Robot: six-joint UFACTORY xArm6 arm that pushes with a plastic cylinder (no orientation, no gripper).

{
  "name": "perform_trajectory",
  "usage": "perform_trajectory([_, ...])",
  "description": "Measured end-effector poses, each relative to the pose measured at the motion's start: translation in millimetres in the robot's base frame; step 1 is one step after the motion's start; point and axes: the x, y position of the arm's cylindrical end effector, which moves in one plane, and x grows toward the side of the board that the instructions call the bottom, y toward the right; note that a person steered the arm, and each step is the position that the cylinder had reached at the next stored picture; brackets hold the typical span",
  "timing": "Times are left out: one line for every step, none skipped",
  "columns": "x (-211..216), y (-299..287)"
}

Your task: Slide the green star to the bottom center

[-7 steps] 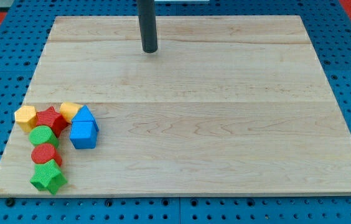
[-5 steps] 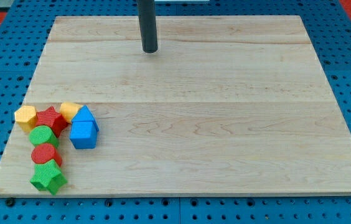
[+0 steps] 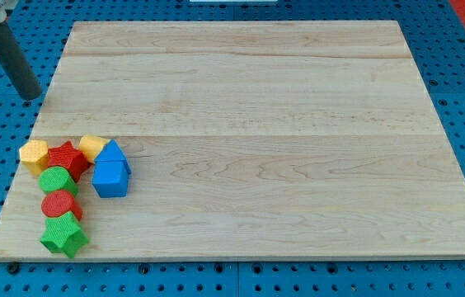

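The green star point(image 3: 64, 236) lies near the board's bottom left corner, at the bottom end of a cluster of blocks. Directly above it are a red cylinder point(image 3: 59, 205) and a green cylinder point(image 3: 54, 179). My tip point(image 3: 31, 96) is off the board's left edge, at the view's upper left, far above the cluster and touching no block.
A red star point(image 3: 68, 157), a yellow block point(image 3: 34, 153), another yellow block point(image 3: 92, 146) and two blue blocks point(image 3: 111, 171) stacked close together fill the cluster's top. The wooden board point(image 3: 249, 140) rests on a blue pegboard.
My tip has moved from the top centre of the board far to the left, past the board's left edge. No block has moved.
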Motion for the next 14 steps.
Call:
perform_trajectory([1.5,-0.2])
perform_trajectory([1.7,-0.6])
perform_trajectory([32.6,5.1])
perform_trajectory([119.0,7.0])
perform_trajectory([185.1,7.4])
perform_trajectory([227.4,45.3])
perform_trajectory([228.5,86.9])
perform_trajectory([227.6,124.3])
perform_trajectory([227.8,131.1])
perform_trajectory([251.4,131.3])
perform_trajectory([250.3,143.6])
perform_trajectory([243.0,157.3])
perform_trajectory([250.9,172.7])
perform_trajectory([251.4,197.2])
